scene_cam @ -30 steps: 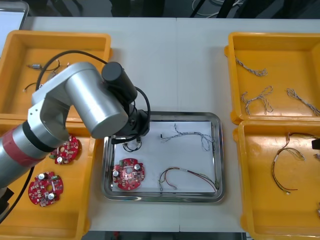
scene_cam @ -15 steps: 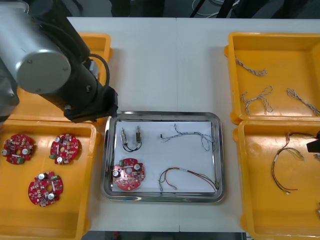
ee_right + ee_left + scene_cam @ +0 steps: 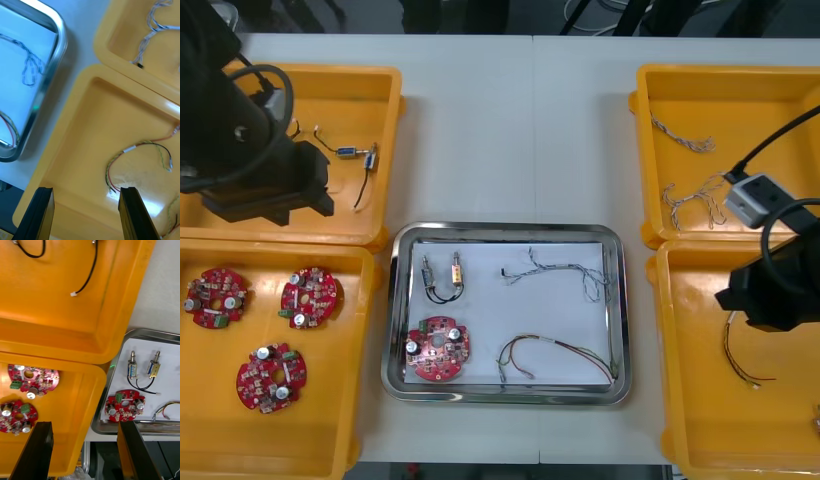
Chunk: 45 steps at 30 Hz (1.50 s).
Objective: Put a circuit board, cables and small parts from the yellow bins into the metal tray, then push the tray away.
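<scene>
Since the metal tray [image 3: 505, 229] already holds a round red circuit board [image 3: 437, 348], two small metal parts [image 3: 442, 268] each with its own black cable [image 3: 442, 296], a twisted blue and white cable [image 3: 565, 270] and a red and yellow cable [image 3: 552, 352], the load looks complete. The push away seems to be the one step left.

The left gripper [image 3: 84, 425] hangs over the yellow bin [image 3: 380, 76] off the tray's far-left corner, its fingers wide apart with nothing between them. The right gripper [image 3: 85, 190], equally wide and empty, hovers over the near yellow bin [image 3: 80, 97] just right of the tray, above a spare red and yellow cable [image 3: 138, 155].

Several things could spoil the push:
- The tray sits closely between the bins, so contact away from its middle would likely turn it and jam a corner against a bin wall.
- Fingertips set too high could ride over the shiny near rim and rake the board or the red and yellow cable, both lying close to that rim.
- A quick shove may send the light cables and small metal parts sliding on the white lining [image 3: 480, 310], and the twisted cable lies right by the tray's right rim.
- Dropping low before crossing to the tray, the right gripper might clip the bin wall or snag the spare cable and drag it along
</scene>
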Each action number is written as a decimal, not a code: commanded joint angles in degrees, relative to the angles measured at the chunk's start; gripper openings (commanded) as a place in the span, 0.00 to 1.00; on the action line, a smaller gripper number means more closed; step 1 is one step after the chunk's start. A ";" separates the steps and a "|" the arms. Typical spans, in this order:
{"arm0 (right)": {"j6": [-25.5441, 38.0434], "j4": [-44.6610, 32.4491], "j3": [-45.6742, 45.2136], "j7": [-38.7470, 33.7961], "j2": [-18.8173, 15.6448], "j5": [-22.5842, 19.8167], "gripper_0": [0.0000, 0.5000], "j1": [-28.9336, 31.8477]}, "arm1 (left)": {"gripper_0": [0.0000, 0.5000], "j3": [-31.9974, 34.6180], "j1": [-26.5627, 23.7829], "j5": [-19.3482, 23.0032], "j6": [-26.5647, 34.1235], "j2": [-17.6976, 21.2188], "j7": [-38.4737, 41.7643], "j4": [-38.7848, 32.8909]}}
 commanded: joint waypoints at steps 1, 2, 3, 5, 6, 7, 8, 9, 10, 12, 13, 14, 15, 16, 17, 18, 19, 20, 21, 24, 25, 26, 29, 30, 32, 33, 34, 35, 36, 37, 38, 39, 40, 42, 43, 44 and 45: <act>-0.32 -2.44 8.55 0.77 -1.94 -0.95 1.00 -7.05 | 1.00 5.44 -1.62 2.55 1.60 4.98 -9.83 3.16; -0.58 -2.44 10.49 0.86 -1.94 -0.86 1.00 -8.46 | 1.00 6.32 -1.62 2.73 1.60 5.25 -11.15 4.13; -0.76 -2.44 11.72 0.86 -1.94 -0.86 1.00 -9.16 | 1.00 6.85 -1.53 2.73 1.60 5.34 -11.85 4.74; -1.55 -2.44 15.76 0.95 -1.77 -0.24 1.00 -11.62 | 1.00 8.96 -1.18 2.73 1.60 5.78 -14.40 6.68; -1.63 -2.44 16.73 0.95 -1.68 -0.07 1.00 -12.33 | 1.00 9.57 -1.00 2.64 1.60 5.86 -15.01 7.20; -1.99 -2.44 18.66 1.03 -1.50 0.19 1.00 -13.56 | 1.00 10.63 -0.65 2.64 1.60 6.22 -16.42 8.17; -2.07 -2.26 20.68 1.21 -1.33 0.55 1.00 -14.79 | 1.00 11.86 -0.04 2.55 1.60 6.48 -17.83 9.05; -2.16 -2.26 21.74 1.21 -1.15 0.63 1.00 -15.49 | 1.00 12.38 0.32 2.55 1.60 6.74 -18.53 9.40; -2.16 -2.26 23.76 1.30 -0.71 0.99 1.00 -16.63 | 1.00 13.53 1.11 2.29 1.60 6.83 -20.20 10.10; -2.16 -2.08 26.39 1.65 -0.10 1.42 1.00 -18.13 | 1.00 15.37 2.34 1.93 1.60 7.27 -22.48 10.72; -2.25 -1.82 28.15 1.83 0.34 1.60 1.00 -19.27 | 1.00 16.34 3.13 1.58 1.60 7.36 -23.89 10.98; -2.25 -1.56 29.73 2.09 0.87 1.69 1.00 -20.32 | 1.00 17.30 4.10 1.23 1.60 7.62 -25.12 10.98; -2.34 -1.12 31.32 2.35 1.31 1.60 1.00 -21.55 | 1.00 18.10 5.06 0.88 1.60 7.80 -26.26 10.98; -2.34 -0.85 32.11 2.44 1.57 1.60 1.00 -22.08 | 1.00 18.54 5.50 0.70 1.60 7.80 -26.88 11.07; -2.43 -0.41 33.60 2.79 2.10 1.69 1.00 -23.05 | 1.00 19.24 6.29 0.35 1.60 7.89 -27.93 10.98; -2.60 -0.15 34.30 2.97 2.45 1.69 1.00 -23.66 | 1.00 19.77 6.82 0.18 1.60 7.89 -28.55 10.98; -2.95 0.29 35.80 3.32 2.89 1.69 1.00 -24.46 | 1.00 20.56 7.70 -0.17 1.60 7.97 -29.60 11.07; -3.48 0.73 36.94 3.67 3.51 1.69 1.00 -25.25 | 1.00 21.44 8.58 -0.53 1.60 7.97 -30.57 10.98; -3.74 1.17 38.08 4.11 4.03 1.78 1.00 -25.95 | 1.00 22.05 9.37 -0.88 1.60 7.97 -31.71 10.98; -4.36 2.05 40.19 4.90 5.09 2.22 1.00 -27.27 | 1.00 22.93 10.60 -1.93 1.60 7.89 -33.73 10.98; -4.62 2.40 41.25 5.25 5.53 2.39 1.00 -27.80 | 1.00 23.02 10.95 -2.28 1.60 7.89 -34.61 10.89; -4.89 2.93 42.48 5.60 6.06 2.74 1.00 -28.23 | 1.00 23.02 11.21 -2.90 1.60 7.89 -34.97 10.89; -6.73 4.24 45.29 6.31 7.29 4.24 1.00 -28.76 | 1.00 23.02 11.65 -3.87 1.60 7.71 -35.49 10.89; -7.52 4.68 46.52 6.66 7.73 4.94 1.00 -28.94 | 1.00 23.02 11.83 -4.13 1.60 7.36 -35.67 10.89; -8.49 5.65 48.45 7.10 8.52 5.82 1.00 -29.55 | 1.00 23.11 12.09 -4.75 1.60 6.83 -36.02 10.89; -8.75 6.00 49.07 7.27 8.78 6.08 1.00 -29.82 | 1.00 23.11 12.27 -4.92 1.60 6.74 -36.11 10.89; -9.19 6.62 50.39 7.63 9.31 6.52 1.00 -30.34 | 1.00 23.11 12.44 -5.36 1.60 6.48 -36.37 10.89; -9.63 7.23 51.53 7.98 9.75 7.14 1.00 -30.70 | 1.00 23.11 12.62 -5.71 1.60 6.22 -36.64 10.89; -10.16 7.93 52.85 8.33 10.19 7.75 1.00 -31.14 | 1.00 23.11 12.62 -6.06 1.60 5.60 -36.81 10.89; -10.34 8.29 53.38 8.42 10.45 7.93 1.00 -31.22 | 1.00 23.11 12.71 -6.41 1.60 5.42 -36.99 10.81; -10.86 8.99 54.52 8.77 10.89 8.46 1.00 -31.57 | 1.00 23.11 12.71 -7.38 1.60 5.07 -37.25 10.63; -11.57 9.60 55.57 9.12 11.24 8.81 1.00 -31.75 | 1.00 23.11 12.88 -8.52 1.60 4.37 -37.51 10.28; -11.83 9.87 56.01 9.38 11.50 8.98 1.00 -31.93 | 1.00 23.11 12.88 -9.05 1.60 4.11 -37.69 10.19; -12.88 10.57 57.86 10.26 12.30 10.13 1.00 -32.28 | 1.00 23.11 13.15 -10.90 1.60 2.70 -38.30 10.19; -13.24 10.66 58.21 10.44 12.56 10.48 1.00 -32.28 | 1.00 23.11 13.15 -11.25 1.60 2.44 -38.48 10.19; -13.68 11.10 59.09 10.88 12.91 11.09 1.00 -32.37 | 1.00 23.11 13.15 -12.04 1.60 1.82 -38.74 10.19; -14.03 11.36 59.70 11.32 13.35 11.88 1.00 -32.37 | 1.00 23.19 13.15 -12.74 1.60 1.03 -39.01 10.19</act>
